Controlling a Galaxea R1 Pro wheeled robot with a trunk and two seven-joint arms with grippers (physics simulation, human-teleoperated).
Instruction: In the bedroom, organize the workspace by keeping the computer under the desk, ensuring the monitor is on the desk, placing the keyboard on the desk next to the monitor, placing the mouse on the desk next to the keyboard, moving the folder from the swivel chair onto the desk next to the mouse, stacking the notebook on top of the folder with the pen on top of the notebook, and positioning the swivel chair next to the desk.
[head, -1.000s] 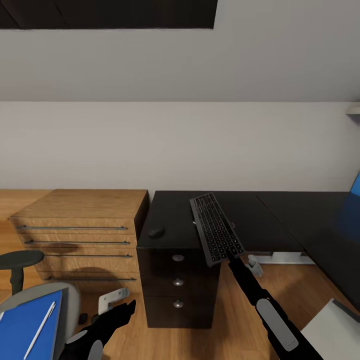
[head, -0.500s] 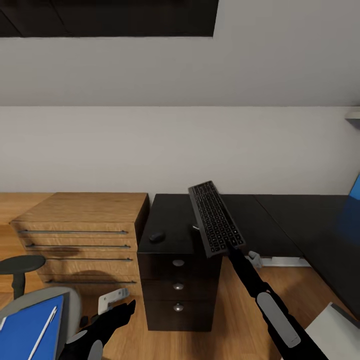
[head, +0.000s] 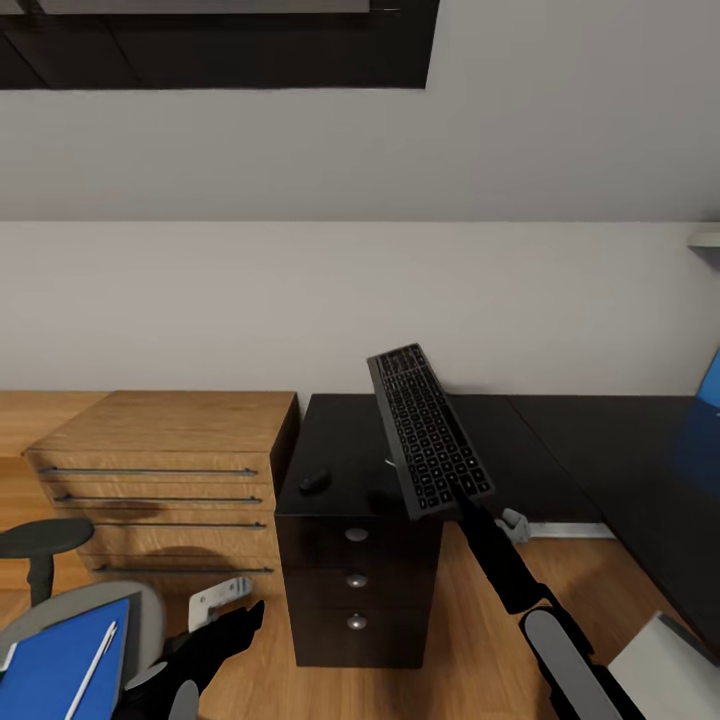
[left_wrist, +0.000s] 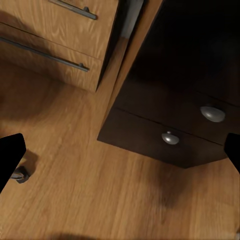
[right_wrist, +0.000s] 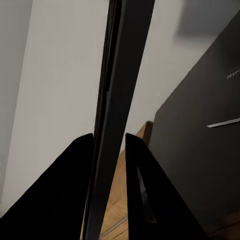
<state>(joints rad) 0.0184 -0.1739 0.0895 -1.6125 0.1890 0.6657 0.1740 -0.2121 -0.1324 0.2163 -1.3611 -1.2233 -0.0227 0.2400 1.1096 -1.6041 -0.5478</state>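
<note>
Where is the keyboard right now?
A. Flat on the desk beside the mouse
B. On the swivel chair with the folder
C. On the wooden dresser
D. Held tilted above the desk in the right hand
D: the keyboard is pinched at its near end by the right hand, raised and tilted over the desk.

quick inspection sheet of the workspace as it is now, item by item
surface: glossy black desk, three round-knobbed drawers; near corner bare but for the mouse
job's things: keyboard held tilted in the air above the desk; mouse on the desk's near left corner; blue folder on the swivel chair seat, pen lying on it; something blue at the head view's right edge, cannot tell what
clutter: nothing seen
grippers: right gripper shut on the keyboard's edge; left gripper open, low over the floor before the drawers
cables: nothing seen
surroundings: light-wood dresser left of the desk, wood floor, pale wall
</note>
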